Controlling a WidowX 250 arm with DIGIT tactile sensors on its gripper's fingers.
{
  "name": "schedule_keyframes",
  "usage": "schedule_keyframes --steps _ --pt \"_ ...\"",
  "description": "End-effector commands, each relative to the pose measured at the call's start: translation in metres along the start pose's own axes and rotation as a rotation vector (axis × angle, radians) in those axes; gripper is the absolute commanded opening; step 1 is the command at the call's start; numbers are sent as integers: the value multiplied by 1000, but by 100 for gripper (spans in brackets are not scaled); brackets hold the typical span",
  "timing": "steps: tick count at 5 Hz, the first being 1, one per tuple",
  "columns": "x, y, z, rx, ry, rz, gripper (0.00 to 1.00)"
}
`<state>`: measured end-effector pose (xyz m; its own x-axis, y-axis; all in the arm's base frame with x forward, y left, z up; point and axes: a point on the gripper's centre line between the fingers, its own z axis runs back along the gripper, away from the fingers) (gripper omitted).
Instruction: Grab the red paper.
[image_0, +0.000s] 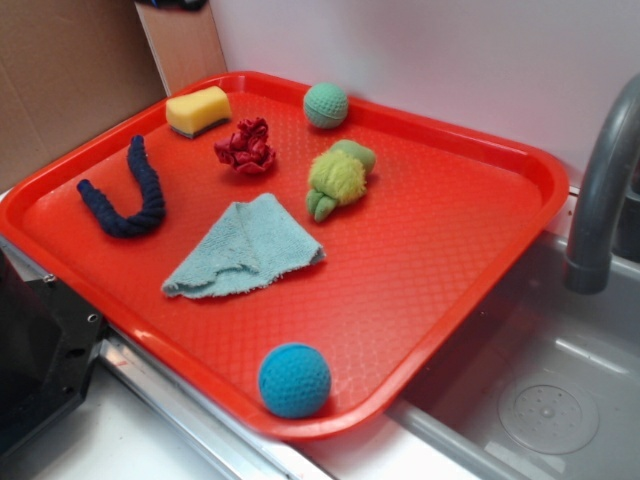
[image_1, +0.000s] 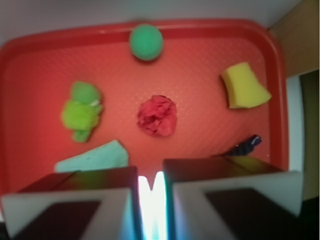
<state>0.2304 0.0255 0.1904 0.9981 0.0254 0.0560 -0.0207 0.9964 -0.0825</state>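
Red tray beside sink holds red paper btwn yellow sponge and fuzzy green toy — wad sits dead ahead of gripper, jaws nearly together w/ narrow gap, nothing held.

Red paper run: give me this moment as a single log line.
phase: approach | target: red paper untouched on tray | end effector: nearly closed, empty, short of target | neighbours: sponge, green ball

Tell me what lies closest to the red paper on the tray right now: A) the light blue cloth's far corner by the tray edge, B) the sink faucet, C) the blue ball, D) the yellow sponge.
D: in the exterior view the yellow sponge sits just beyond the red paper on the tray, nearer than any other option.
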Motion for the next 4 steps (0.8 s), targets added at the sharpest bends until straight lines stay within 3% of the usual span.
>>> schedule_keyframes --steps 1,3,4 --pt "13 8 -33 73 -34 -171 100" --pt "17 15 -91 120 10 -255 100" --pt "22 14 -108 145 -13 -281 100"
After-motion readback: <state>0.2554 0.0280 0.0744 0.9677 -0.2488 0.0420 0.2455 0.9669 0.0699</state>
